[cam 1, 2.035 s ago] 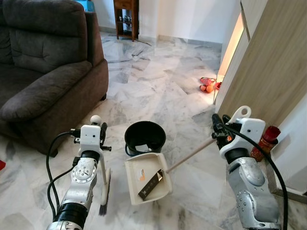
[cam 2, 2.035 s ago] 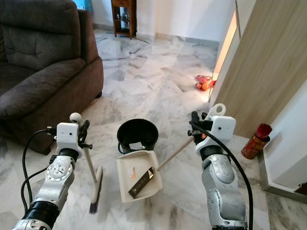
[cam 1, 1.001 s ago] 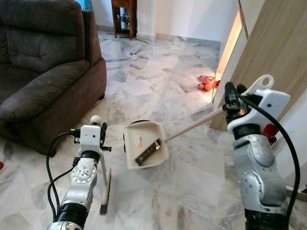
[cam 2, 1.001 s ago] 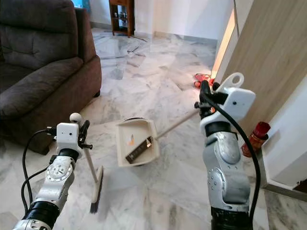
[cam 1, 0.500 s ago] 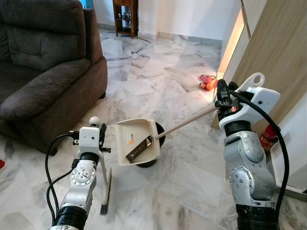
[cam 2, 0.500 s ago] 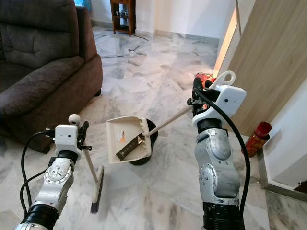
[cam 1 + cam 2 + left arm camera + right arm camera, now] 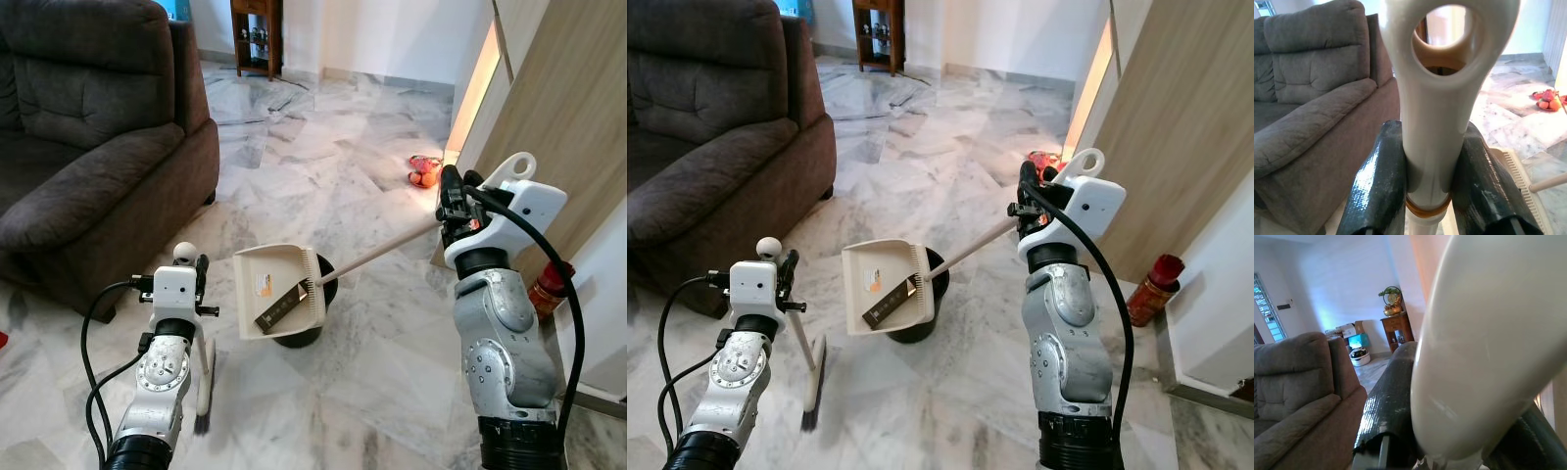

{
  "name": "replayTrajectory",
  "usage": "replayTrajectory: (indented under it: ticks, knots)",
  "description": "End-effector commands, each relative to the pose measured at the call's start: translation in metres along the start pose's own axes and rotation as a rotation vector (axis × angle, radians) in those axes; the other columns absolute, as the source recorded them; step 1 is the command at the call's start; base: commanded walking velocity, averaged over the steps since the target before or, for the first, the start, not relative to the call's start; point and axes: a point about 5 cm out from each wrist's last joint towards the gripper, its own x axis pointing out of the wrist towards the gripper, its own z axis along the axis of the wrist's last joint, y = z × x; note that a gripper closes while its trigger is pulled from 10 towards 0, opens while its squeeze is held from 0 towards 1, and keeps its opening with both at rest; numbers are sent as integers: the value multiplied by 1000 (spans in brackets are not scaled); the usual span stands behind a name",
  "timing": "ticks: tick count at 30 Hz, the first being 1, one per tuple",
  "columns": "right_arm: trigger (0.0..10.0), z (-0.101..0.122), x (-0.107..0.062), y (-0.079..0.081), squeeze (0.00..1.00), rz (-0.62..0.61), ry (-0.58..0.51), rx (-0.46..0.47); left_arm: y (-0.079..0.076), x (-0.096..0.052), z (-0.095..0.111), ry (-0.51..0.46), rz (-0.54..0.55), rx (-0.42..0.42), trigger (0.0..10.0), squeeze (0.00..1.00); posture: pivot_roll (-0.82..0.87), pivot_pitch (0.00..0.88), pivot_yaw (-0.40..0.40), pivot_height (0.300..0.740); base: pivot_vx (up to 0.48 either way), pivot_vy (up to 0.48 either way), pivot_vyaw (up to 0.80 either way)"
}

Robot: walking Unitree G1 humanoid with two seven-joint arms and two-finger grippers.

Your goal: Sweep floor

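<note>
Marble floor (image 7: 323,176): right hand (image 7: 453,201) clamps dustpan (image 7: 277,292) over bin (image 7: 304,318), left hand (image 7: 1422,191) pinching broom (image 7: 201,372); tipping's next, I'd guess.

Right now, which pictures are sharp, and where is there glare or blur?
Both eye views are sharp, with bright glare at the doorway. In the left wrist view the broom handle is in focus; in the right wrist view the dustpan handle is a soft blur.
</note>
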Motion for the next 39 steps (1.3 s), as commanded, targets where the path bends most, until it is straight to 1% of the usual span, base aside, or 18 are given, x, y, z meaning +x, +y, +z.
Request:
replayTrajectory:
  ticks: [1,17,39]
  knots:
    - [10000,15,6,7,0,29,-82,14,0,7,14,-71,-3,28,10000,0,-8,0,-34,740,311,0,0]
    - [10000,14,7,10,0,34,-79,16,-2,5,11,-51,-15,22,10000,0,-7,0,-35,740,325,0,0]
    - [10000,13,6,15,0,42,-81,31,-3,5,12,-53,-16,21,10000,0,-4,0,-34,740,328,0,0]
